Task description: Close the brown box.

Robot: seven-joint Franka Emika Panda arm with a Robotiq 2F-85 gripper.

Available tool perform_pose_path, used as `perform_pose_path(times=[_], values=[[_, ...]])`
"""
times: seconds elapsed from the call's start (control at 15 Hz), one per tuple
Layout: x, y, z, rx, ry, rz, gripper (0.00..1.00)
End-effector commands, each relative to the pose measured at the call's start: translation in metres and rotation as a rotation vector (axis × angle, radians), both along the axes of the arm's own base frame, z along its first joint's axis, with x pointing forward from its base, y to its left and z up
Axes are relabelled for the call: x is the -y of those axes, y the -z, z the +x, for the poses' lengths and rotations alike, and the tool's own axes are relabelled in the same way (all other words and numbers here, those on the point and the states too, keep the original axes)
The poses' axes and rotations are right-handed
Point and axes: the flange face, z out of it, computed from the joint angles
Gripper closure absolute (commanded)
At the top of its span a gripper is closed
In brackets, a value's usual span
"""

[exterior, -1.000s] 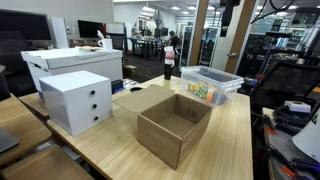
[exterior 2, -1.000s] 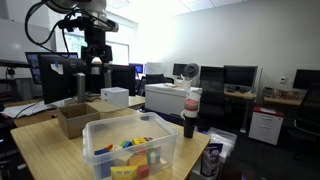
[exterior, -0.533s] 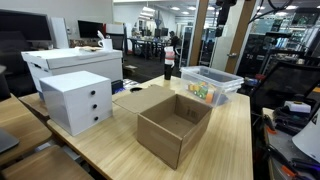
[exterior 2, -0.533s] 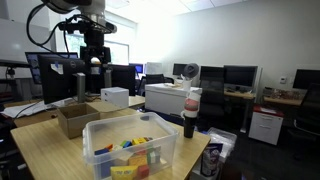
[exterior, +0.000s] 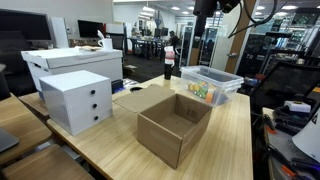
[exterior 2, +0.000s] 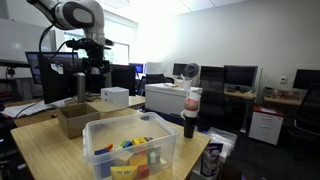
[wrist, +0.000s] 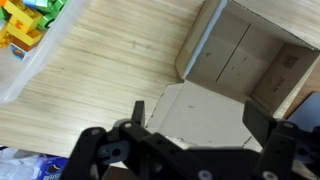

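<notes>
Brown box (exterior: 175, 125) on bench (exterior: 235, 130): plain cardboard, top open, one flap (wrist: 200, 112) lying flat outward. My end effector (wrist: 194, 112) spread wide above the flap. Wrist view crops box's right edge.

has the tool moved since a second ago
Yes. The tool has dropped lower, toward the open brown cardboard box.

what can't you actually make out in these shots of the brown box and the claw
- brown box floor: in an exterior view, hidden by its own near wall.
- box flap: in the wrist view, its lower part is covered by the claw.
- clear bin: in the wrist view, cut off by the top-left edge.
- claw opening: in both exterior views, too small and dark.
</notes>
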Motion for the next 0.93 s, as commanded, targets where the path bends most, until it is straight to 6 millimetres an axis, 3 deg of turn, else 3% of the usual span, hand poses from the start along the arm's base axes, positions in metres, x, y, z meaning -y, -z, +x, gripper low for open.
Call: perform_pose_path(times=[0.0, 0.47, 0.87], values=[[-0.013, 0.022, 0.030, 0.012, 0.023, 0.006, 0.00], [-0.035, 0.050, 0.077, 0.032, 0.088, 0.009, 0.00], [-0.072, 0.072, 0.109, 0.004, 0.143, 0.007, 0.00]])
